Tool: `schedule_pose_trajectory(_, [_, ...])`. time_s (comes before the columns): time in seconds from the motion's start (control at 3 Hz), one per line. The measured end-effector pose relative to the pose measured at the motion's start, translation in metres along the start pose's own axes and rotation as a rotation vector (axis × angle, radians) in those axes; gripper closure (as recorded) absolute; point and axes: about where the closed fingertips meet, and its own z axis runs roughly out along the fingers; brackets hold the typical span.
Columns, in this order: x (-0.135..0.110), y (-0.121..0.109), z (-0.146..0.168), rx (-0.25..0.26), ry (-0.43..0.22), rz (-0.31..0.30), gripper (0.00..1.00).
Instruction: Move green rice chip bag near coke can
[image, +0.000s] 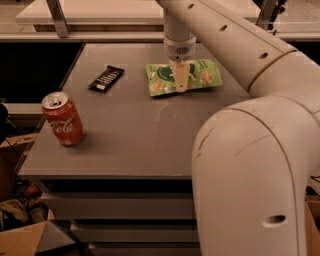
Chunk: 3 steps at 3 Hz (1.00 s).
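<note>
Chip bag (197, 75) lies flat near the counter's (140, 140) far edge, right of centre. Gripper (180, 84) down on its middle, pointing at the counter; open or closed, cannot tell. Can (63, 119) upright at near-left corner; candy bar (106, 79) toward far-left, just off the bag-to-can line.

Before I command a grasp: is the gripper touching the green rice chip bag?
Cannot tell. In the camera view the gripper overlaps the green rice chip bag, hiding any gap or contact.

coke can (63, 120): white script "Cola" | gripper (180, 82): over green rice chip bag (207, 75)
</note>
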Motion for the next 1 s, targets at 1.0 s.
schedule_pose_trajectory(1.0, [0.0033,-0.0006,0.0032,-0.015,-0.021,0.021,1.0])
